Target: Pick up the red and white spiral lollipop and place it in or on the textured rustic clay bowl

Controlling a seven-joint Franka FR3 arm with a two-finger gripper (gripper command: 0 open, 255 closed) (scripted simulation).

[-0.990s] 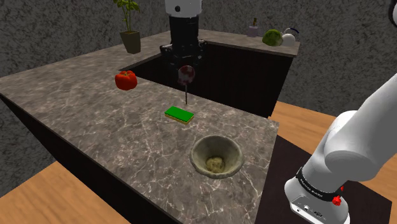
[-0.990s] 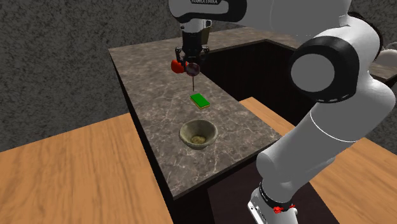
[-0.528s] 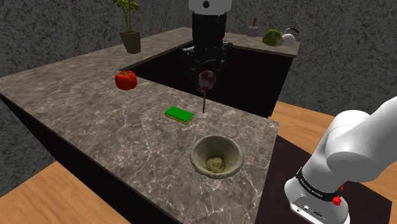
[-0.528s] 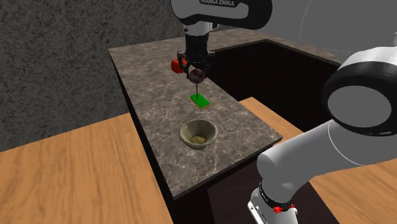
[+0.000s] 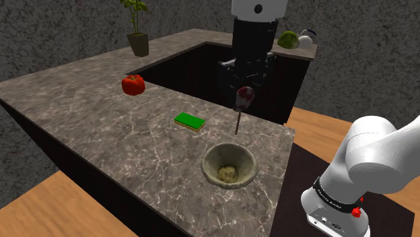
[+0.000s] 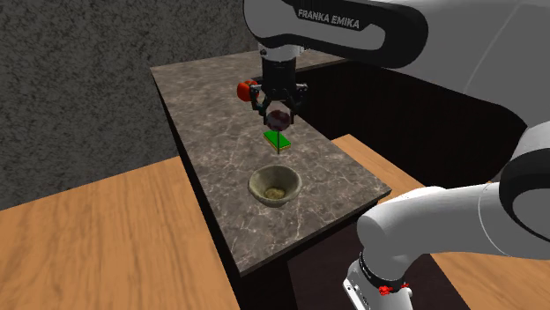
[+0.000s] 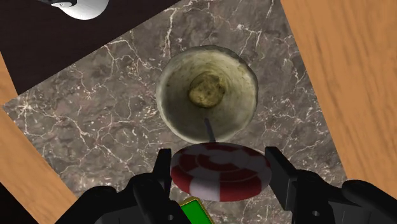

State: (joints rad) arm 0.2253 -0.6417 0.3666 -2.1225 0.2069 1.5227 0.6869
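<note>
While the black two-finger gripper [image 7: 220, 167] squeezes the red and white spiral lollipop [image 7: 219, 178] by its round head, it seems light. Hard candy could crack.

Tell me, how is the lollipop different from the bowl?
The lollipop is red and white; the bowl is a dull greenish tan. The lollipop hangs in the air, clasped in the claw with its stick pointing down, while the bowl sits on the marbled counter. The lollipop is a flat disc on a thin stick; the bowl is hollow, with a yellowish lump inside. Both look round in the wrist view.
</note>
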